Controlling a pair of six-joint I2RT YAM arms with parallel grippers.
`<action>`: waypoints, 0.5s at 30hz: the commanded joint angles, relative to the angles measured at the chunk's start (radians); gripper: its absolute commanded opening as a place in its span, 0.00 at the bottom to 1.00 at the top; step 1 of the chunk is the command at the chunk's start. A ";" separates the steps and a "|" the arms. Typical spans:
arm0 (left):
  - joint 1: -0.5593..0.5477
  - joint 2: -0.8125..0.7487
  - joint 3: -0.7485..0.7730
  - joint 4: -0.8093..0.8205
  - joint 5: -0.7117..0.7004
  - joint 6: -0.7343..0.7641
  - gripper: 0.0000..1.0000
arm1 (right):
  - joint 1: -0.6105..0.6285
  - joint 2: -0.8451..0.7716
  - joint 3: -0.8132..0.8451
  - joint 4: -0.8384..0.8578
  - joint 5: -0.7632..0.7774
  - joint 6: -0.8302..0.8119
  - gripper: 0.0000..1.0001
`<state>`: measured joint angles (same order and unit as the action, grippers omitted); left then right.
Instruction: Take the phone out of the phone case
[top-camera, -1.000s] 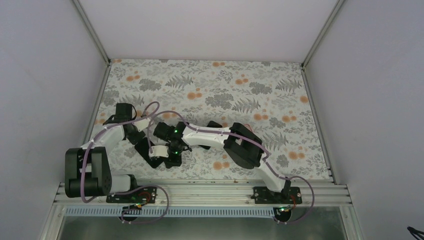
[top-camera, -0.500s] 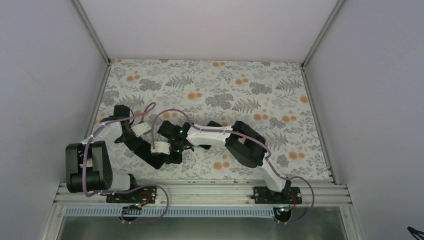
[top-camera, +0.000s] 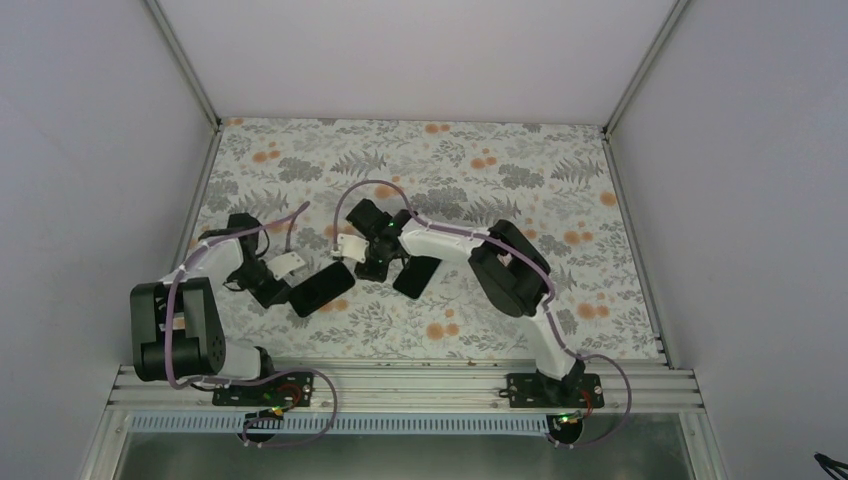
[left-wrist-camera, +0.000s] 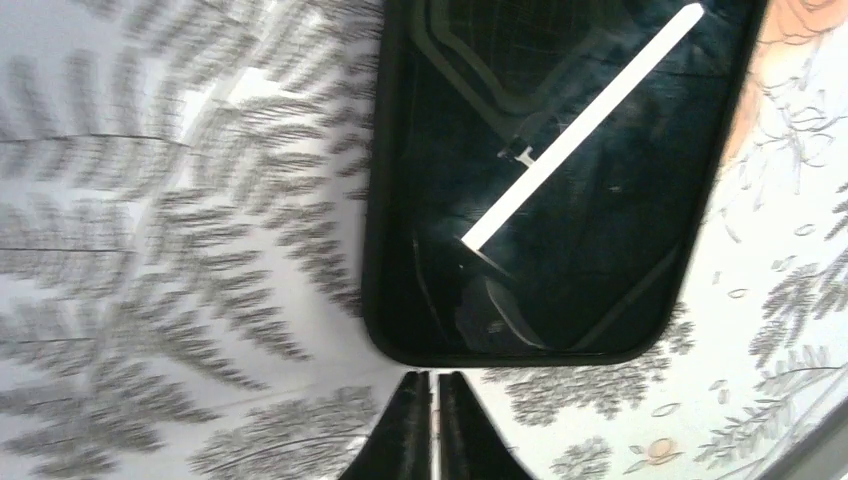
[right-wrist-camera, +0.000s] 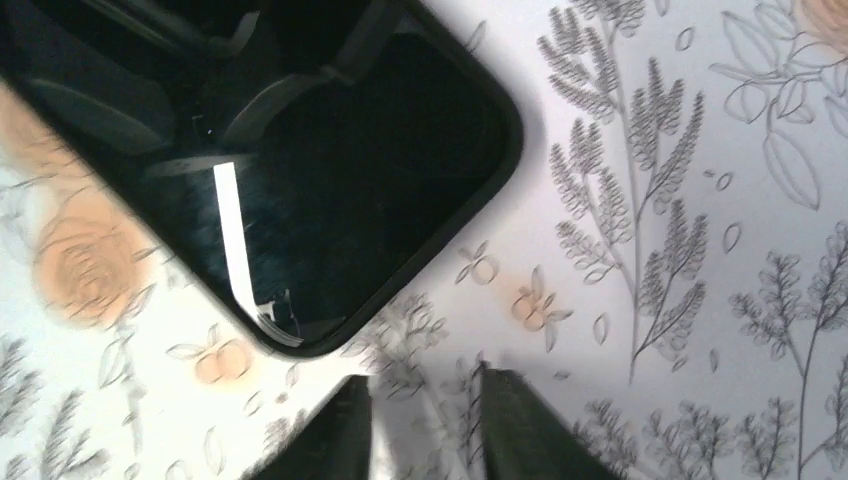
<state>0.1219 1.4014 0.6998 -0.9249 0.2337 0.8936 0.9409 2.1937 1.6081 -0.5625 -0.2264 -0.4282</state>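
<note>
Two black slabs lie apart on the floral table. One (top-camera: 322, 288) lies just past my left gripper (top-camera: 288, 296). The other (top-camera: 417, 277) lies beside my right gripper (top-camera: 372, 266). In the left wrist view a glossy black slab with a raised rim (left-wrist-camera: 560, 180) lies just beyond my left gripper (left-wrist-camera: 437, 400), which is shut, empty and not touching it. In the right wrist view a glossy rimmed slab (right-wrist-camera: 300, 170) lies ahead and left of my right gripper (right-wrist-camera: 425, 420), which is open and empty. I cannot tell which slab is the phone and which the case.
The floral tablecloth (top-camera: 470, 160) covers the table. White walls stand close on the left, right and back. The metal rail (top-camera: 400, 385) with the arm bases runs along the near edge.
Both grippers were together over one black object near the front. Now the right gripper has moved back and right, the left has moved a little toward the front, and two black slabs lie apart.
</note>
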 joint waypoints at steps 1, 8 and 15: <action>0.071 -0.031 0.067 0.050 0.022 -0.012 0.19 | 0.033 -0.110 -0.019 -0.121 -0.003 -0.184 0.51; 0.208 -0.030 0.157 0.116 0.027 -0.084 0.81 | 0.027 -0.268 -0.133 -0.099 -0.154 -0.569 0.82; 0.268 -0.107 0.161 0.195 0.082 -0.178 1.00 | 0.026 -0.044 0.166 -0.271 -0.232 -0.717 0.85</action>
<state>0.3820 1.3441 0.8455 -0.7879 0.2634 0.7853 0.9730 2.0274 1.6386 -0.7532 -0.3820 -1.0241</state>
